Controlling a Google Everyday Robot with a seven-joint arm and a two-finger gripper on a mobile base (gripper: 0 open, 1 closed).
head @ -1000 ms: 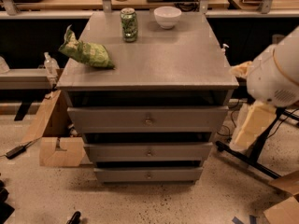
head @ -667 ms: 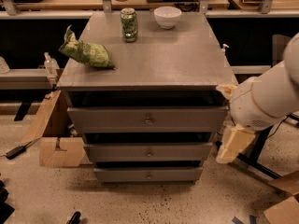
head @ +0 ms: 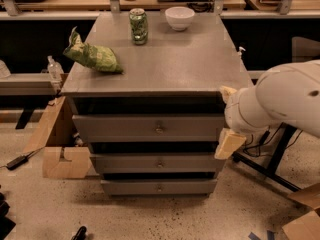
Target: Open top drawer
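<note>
The top drawer [head: 125,129] is the widest of three grey drawer fronts in the cabinet, and its small round metal knob [head: 159,129] sits at centre. Its front sits level with the cabinet's front. My gripper [head: 229,143], tan in colour, is at the cabinet's right front corner, level with the top drawer's right end and well to the right of the knob. My white arm [head: 280,101] reaches in from the right and hides most of the gripper.
On the cabinet top [head: 165,64] are a green chip bag [head: 92,58], a green can [head: 138,26] and a white bowl [head: 179,17]. Two narrower drawers [head: 159,163] lie below. Cardboard pieces [head: 60,154] stand on the floor at left, black stand legs [head: 270,169] at right.
My arm and gripper have moved left and down, from beside the cabinet's right side to its right front corner by the top drawer. The drawers have not moved.
</note>
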